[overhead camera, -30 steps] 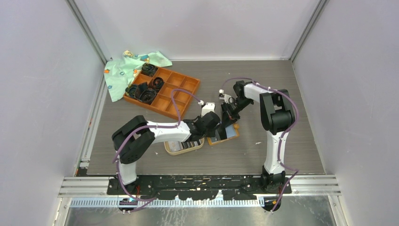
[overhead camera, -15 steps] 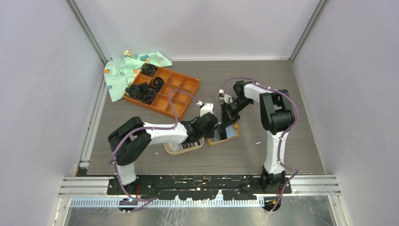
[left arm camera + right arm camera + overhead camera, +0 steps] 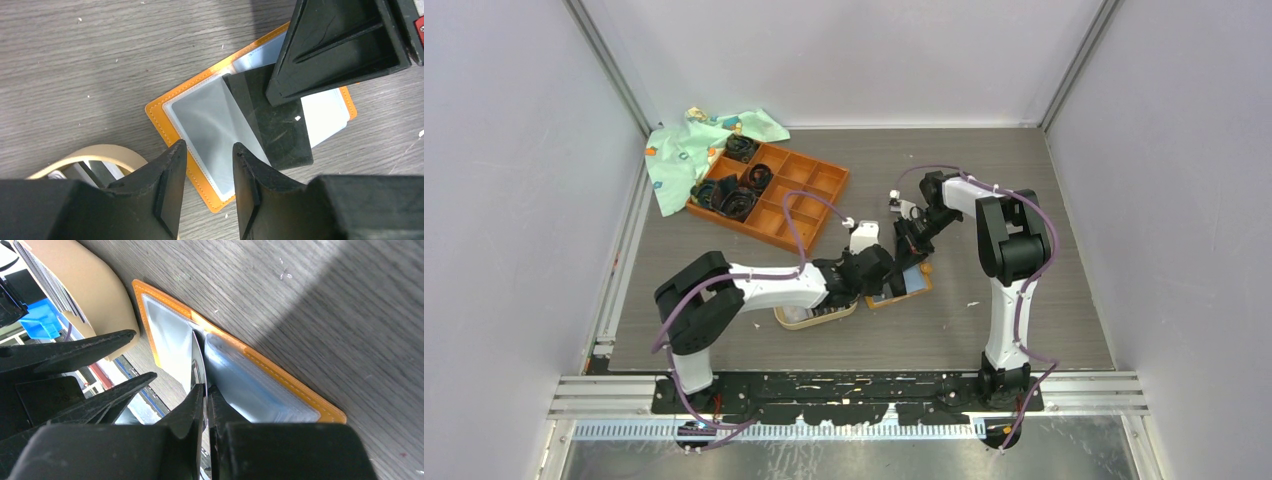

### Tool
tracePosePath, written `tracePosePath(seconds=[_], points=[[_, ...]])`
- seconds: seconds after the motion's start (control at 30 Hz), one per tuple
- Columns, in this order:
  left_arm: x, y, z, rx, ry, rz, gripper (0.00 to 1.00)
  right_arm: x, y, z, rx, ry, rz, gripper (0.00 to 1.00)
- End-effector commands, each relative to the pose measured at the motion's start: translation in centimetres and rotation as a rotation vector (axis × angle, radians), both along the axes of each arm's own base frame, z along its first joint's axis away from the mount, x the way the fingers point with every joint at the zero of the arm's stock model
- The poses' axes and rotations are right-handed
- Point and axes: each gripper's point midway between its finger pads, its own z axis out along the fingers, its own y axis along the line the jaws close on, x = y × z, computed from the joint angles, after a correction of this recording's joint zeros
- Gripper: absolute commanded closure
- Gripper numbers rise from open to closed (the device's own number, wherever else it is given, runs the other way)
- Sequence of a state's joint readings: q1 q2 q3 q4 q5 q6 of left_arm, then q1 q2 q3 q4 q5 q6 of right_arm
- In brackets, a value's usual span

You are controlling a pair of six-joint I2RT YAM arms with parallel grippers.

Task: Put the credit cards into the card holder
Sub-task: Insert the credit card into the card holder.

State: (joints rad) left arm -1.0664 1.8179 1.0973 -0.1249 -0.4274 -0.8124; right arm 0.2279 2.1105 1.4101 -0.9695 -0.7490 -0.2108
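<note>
Top view high behind, looking down on the whole desk [image 3: 1024,330], wrist views close and low, facing each other across the shared card holder [image 3: 210,125]

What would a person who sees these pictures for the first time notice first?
The open orange card holder lies flat in the middle of the table, and the right tool is shut on a black card over it. The left tool hangs open above one corner of the holder, beside a tan dish.
</note>
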Motion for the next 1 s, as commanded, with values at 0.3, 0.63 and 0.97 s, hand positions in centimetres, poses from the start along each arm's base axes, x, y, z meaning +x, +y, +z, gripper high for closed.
tracePosePath(seconds=[0.3,0.63,0.97], points=[[-1.8,4.7,-3.8,0.166,0.035,0.182,0.59,1.2,-1.1,-1.3,-0.093,-0.092,0.035,0.89],[-2.4,8.4,-3.8,0.23,0.014,0.26,0.61,0.8,-0.6,-1.3,-0.093,-0.094,0.056,0.89],[-2.4,7.1,-2.5,0.202,0.026,0.165,0.59,0.7,-0.2,-1.1,-0.077,-0.103,0.065,0.89]])
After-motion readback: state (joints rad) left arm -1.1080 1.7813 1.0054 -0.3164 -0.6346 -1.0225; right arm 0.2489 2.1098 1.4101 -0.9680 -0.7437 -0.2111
